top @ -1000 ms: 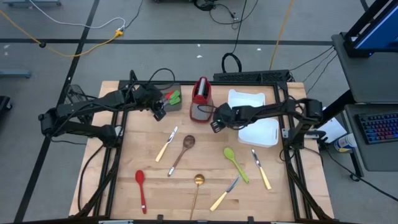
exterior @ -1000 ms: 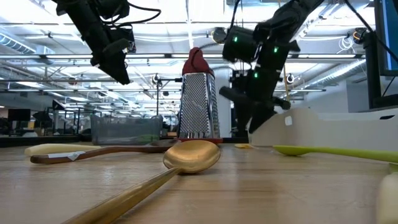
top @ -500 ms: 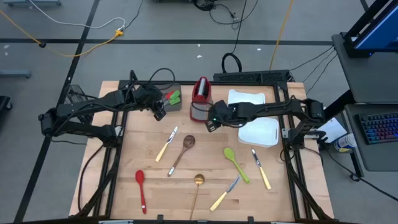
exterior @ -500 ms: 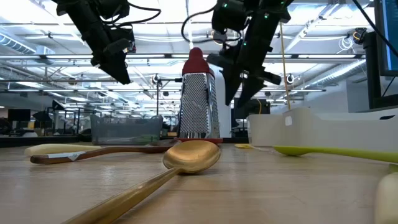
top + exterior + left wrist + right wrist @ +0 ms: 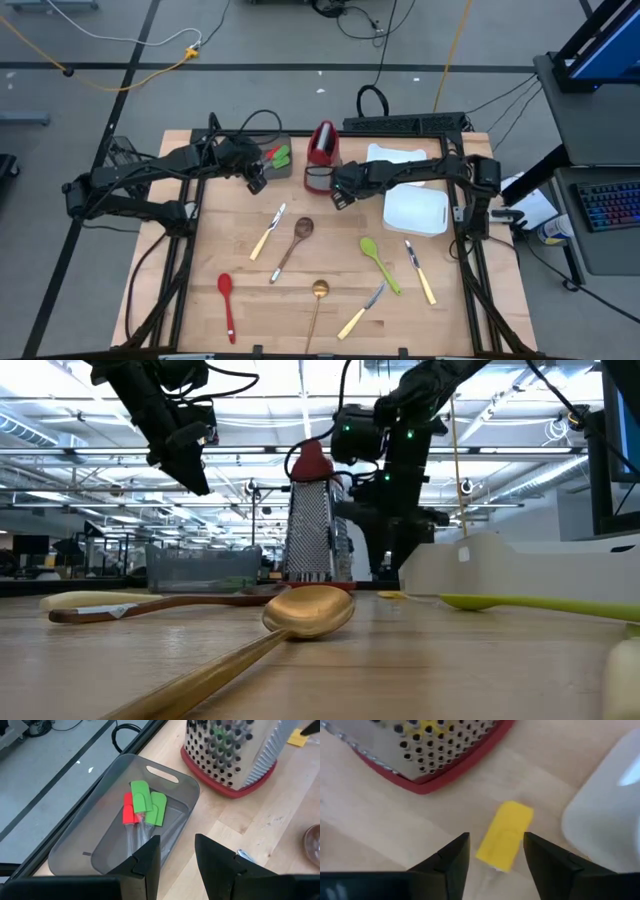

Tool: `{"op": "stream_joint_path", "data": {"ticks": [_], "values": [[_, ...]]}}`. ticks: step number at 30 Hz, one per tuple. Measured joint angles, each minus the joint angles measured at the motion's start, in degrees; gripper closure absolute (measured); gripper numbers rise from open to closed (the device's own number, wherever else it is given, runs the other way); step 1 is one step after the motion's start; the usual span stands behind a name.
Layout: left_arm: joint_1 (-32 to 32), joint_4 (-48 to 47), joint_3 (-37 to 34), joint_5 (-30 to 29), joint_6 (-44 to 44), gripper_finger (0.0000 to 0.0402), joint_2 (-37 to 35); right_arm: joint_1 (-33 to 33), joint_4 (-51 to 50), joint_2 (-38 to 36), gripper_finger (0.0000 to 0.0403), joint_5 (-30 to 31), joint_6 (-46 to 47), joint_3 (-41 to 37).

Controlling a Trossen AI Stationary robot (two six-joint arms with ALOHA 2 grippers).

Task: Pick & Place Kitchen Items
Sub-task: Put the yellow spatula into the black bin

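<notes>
The right tool [image 5: 492,852] hangs low over the tabletop [image 5: 330,250], just beside the grater [image 5: 321,158]. Its two fingers stand apart with nothing between them. Right in front of them lies a small yellow piece [image 5: 505,836], flat on the wood, between the grater and the white tray [image 5: 607,815]. It looks like the step in hand is reaching for that yellow piece. Next, the tool likely needs to drop a bit more, get a finger on each side, and squeeze. The left tool [image 5: 177,857] waits above the grey bin [image 5: 100,847], fingers apart and empty; green and red spatulas [image 5: 142,807] lie inside it. More spoons and knives lie farther off on the tabletop.
</notes>
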Motion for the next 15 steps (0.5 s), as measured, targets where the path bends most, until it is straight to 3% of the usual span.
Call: {"op": "stream_joint_path", "data": {"ticks": [7,15], "values": [[0.0,0.0,0.0,0.0,0.4,0.0275,0.0,0.1,1.7,1.7,0.0174,0.2,0.4,0.1],[-0.1,0.0,0.0,0.0,0.3,0.0275,0.0,0.3,2.3,2.2,0.0173,0.4,3.1,-1.7]]}}
